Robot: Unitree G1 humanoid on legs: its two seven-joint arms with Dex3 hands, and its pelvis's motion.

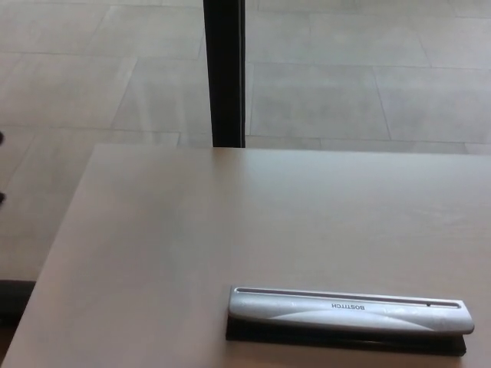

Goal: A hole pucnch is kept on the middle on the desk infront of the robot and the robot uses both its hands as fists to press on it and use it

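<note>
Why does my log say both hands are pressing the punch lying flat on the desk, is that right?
No. The head view shows no hands at all; both are out of frame. The punch does lie flat on the desk, with nothing pressing it.
</note>
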